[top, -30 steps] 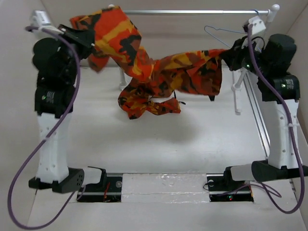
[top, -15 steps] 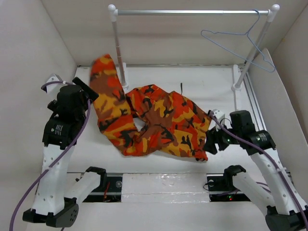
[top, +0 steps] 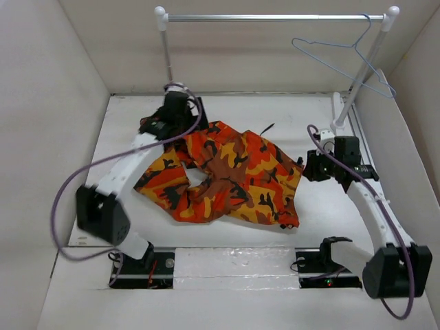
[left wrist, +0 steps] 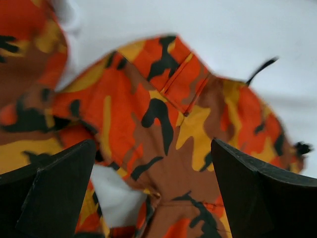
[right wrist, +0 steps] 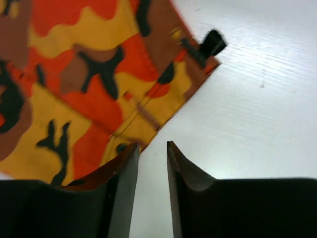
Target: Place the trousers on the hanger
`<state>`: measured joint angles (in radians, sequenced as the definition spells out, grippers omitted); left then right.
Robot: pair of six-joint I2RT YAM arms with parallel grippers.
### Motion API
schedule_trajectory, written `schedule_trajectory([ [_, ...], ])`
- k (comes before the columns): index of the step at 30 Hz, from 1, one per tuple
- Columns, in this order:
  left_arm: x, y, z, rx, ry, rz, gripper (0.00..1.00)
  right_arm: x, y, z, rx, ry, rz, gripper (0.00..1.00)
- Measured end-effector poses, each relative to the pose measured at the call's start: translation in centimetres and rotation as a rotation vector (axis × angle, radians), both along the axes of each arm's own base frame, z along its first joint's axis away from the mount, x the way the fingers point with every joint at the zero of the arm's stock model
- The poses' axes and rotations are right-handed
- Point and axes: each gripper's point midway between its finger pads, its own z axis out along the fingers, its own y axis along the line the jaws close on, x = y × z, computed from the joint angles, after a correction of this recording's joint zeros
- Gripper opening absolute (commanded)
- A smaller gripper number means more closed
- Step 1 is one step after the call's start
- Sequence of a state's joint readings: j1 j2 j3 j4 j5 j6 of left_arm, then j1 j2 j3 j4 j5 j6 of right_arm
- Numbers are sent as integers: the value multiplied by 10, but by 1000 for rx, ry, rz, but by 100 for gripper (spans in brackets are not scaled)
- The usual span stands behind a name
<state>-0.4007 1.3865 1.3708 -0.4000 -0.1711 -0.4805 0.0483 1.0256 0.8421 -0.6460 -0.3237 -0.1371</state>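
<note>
Orange, red, yellow and black camouflage trousers are crumpled on a white table, apart from the bluish-grey wire hanger hung on a silver rail. The left gripper is spread wide over them; the right gripper is held narrow, empty.

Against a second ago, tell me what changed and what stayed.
Both grippers let go: the trousers, then stretched aloft between them, now lie crumpled on the table. The left gripper is wide open above them, the right gripper low at their right edge. The hanger still hangs untouched.
</note>
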Motion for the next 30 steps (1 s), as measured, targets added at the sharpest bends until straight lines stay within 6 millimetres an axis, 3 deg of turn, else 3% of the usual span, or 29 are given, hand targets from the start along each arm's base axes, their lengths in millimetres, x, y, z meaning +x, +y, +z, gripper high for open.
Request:
schedule_trajectory([
  [1,19,-24,-36,21,71,-60,99,12,-8,-8,4,0,-35,65],
  [4,44,-40,-114,108,238,-108,99,38,-23,-31,8,21,-91,73],
  [6,58,-32,-150,148,308,-92,99,55,-27,-49,23,36,-110,74],
  [8,62,-11,-173,157,366,-54,97,64,-27,-70,45,64,-121,74],
  [12,62,52,-196,69,412,95,89,67,-22,-109,90,122,-138,71],
  [15,34,105,-219,-7,454,244,88,82,-17,-112,132,72,-139,56],
  [16,22,117,-225,-30,470,283,88,87,-16,-112,146,58,-141,45],
  [17,10,126,-231,-47,485,317,89,96,-13,-107,172,21,-143,24],
  [18,5,129,-232,-69,479,337,89,92,-12,-117,175,46,-145,24],
  [19,3,129,-228,-89,463,347,89,94,-10,-118,195,38,-147,12],
  [21,-5,126,-227,-115,455,355,90,95,-6,-120,225,30,-140,0],
  [25,-30,126,-227,-114,466,390,90,97,-11,-112,261,14,-163,0],
  [30,-44,155,-209,-108,422,506,89,100,-38,-58,259,-121,-223,0],
])
